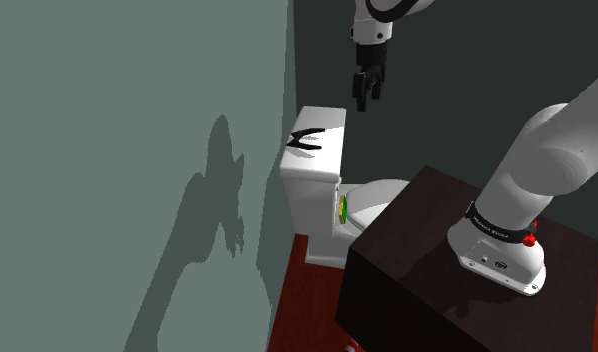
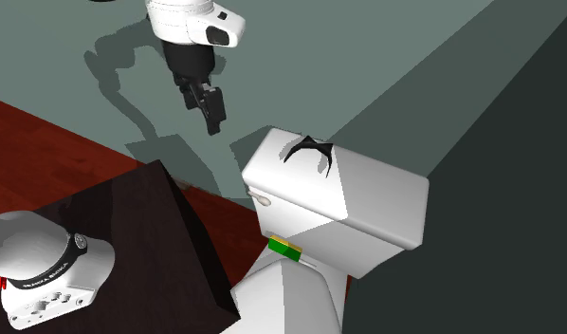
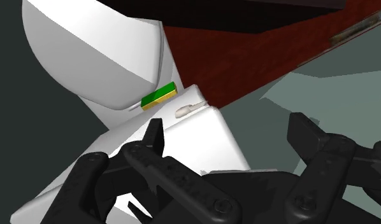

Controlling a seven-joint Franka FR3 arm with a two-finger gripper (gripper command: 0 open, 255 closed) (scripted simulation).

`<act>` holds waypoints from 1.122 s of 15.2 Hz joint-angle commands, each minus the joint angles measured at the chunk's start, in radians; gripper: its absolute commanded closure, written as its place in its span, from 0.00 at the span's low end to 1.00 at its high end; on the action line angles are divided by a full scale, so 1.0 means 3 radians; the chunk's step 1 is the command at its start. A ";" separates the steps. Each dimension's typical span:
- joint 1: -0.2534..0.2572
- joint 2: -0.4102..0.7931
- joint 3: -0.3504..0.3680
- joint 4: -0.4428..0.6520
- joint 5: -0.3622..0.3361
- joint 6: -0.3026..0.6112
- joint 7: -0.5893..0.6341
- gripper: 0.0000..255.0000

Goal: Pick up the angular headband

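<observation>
The angular headband (image 1: pixel 307 140), a thin black piece with bent, pointed arms, lies flat on the white lid of the toilet tank (image 2: pixel 367 194), near the lid's wall-side end and well apart from the flush lever (image 2: pixel 261 200) on the tank's front. Lower down, a small green and yellow block (image 2: pixel 284 249) sits where the tank meets the bowl, away from the work. The gripper (image 1: pixel 365 98) hangs in the air above the tank and off to one side of the headband, touching nothing, and in the wrist view its fingers (image 3: pixel 316 159) stand apart. The dark shape between them there is part of the gripper itself, not the headband. To do this step well, the arm should first centre over the headband's middle bend, turn the wrist so the open fingers straddle one thin arm across its width, and then descend straight. Because the piece lies so low on a hard lid, the fingertips must come almost to the surface before closing, and slowly, lest they nudge it toward the lid's edge.
</observation>
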 commanded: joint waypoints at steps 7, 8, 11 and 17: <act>0.0008 0.1092 0.0030 0.0529 -0.0040 0.0579 0.0047 0.00; 0.0009 0.1223 0.0032 0.0613 -0.0047 0.0628 0.0053 0.00; 0.0014 0.1618 0.0036 0.0892 -0.0070 0.0748 0.0070 0.00; 0.0030 0.2408 0.0034 0.1570 -0.0115 0.0870 0.0099 0.00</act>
